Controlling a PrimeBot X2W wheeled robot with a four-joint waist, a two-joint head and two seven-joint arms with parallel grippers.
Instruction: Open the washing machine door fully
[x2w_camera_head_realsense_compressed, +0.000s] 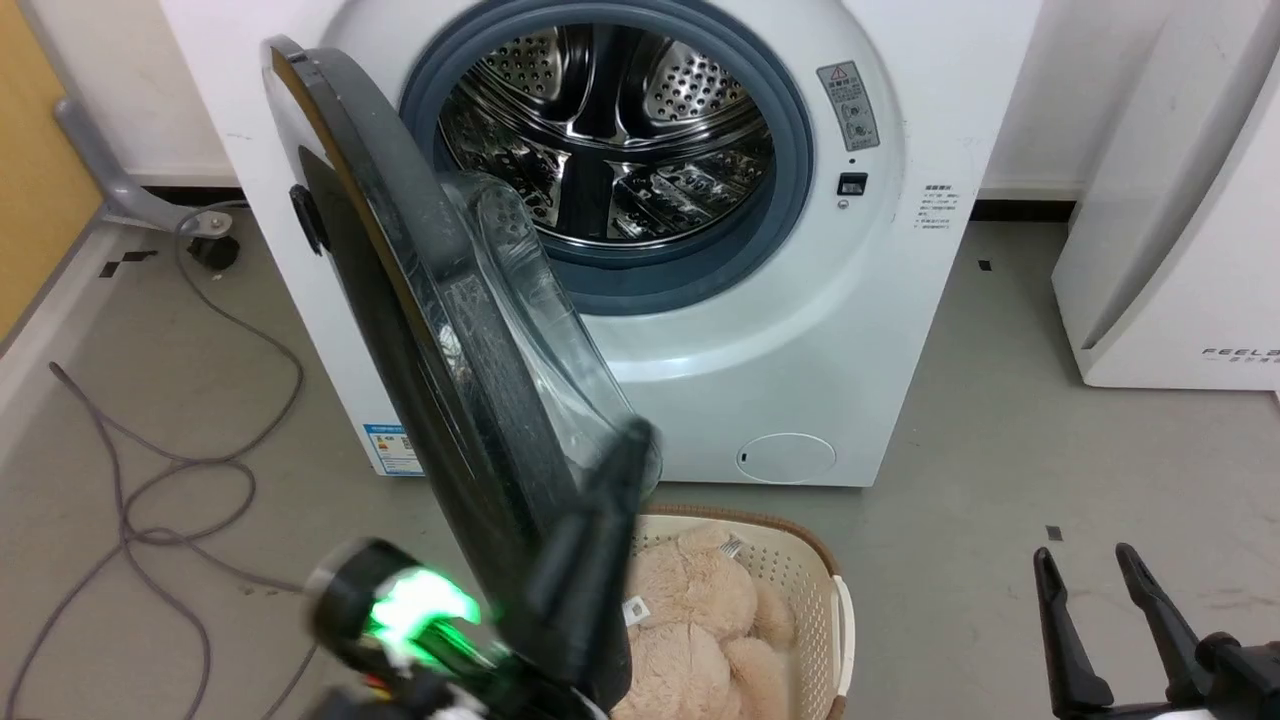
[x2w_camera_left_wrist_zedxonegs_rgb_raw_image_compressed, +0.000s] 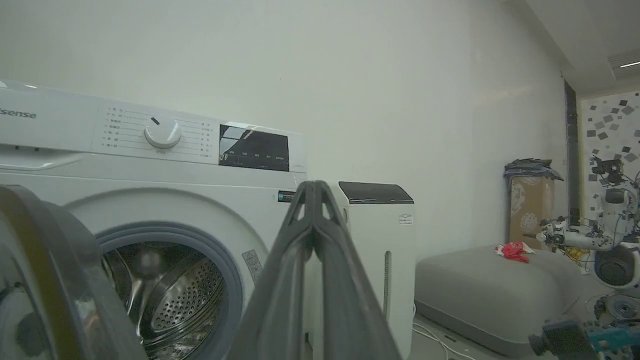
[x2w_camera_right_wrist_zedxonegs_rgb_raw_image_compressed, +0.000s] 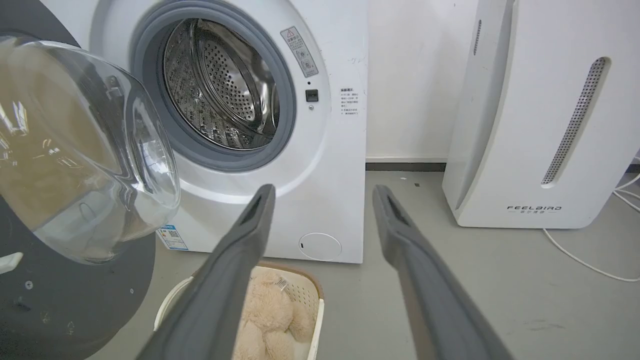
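The white washing machine (x2w_camera_head_realsense_compressed: 800, 330) stands ahead with its steel drum bare. The washing machine door (x2w_camera_head_realsense_compressed: 400, 300) hangs open on its left hinge, swung out towards me and seen almost edge-on, its glass bowl facing right. My left gripper (x2w_camera_head_realsense_compressed: 632, 440) is shut and empty, with blurred fingers lying along the door's inner side by the lower edge of the bowl. The left wrist view has those closed fingertips (x2w_camera_left_wrist_zedxonegs_rgb_raw_image_compressed: 312, 187) pointing past the door (x2w_camera_left_wrist_zedxonegs_rgb_raw_image_compressed: 45, 270) at the machine (x2w_camera_left_wrist_zedxonegs_rgb_raw_image_compressed: 150, 165). My right gripper (x2w_camera_head_realsense_compressed: 1085, 558) stands open at the lower right, away from the door (x2w_camera_right_wrist_zedxonegs_rgb_raw_image_compressed: 75, 300).
A cream laundry basket (x2w_camera_head_realsense_compressed: 815, 570) holding a beige plush toy (x2w_camera_head_realsense_compressed: 690, 620) sits on the floor below the door. A white FEELBIRD appliance (x2w_camera_head_realsense_compressed: 1180, 250) stands to the right of the machine. Grey cables (x2w_camera_head_realsense_compressed: 150, 480) trail over the floor at left.
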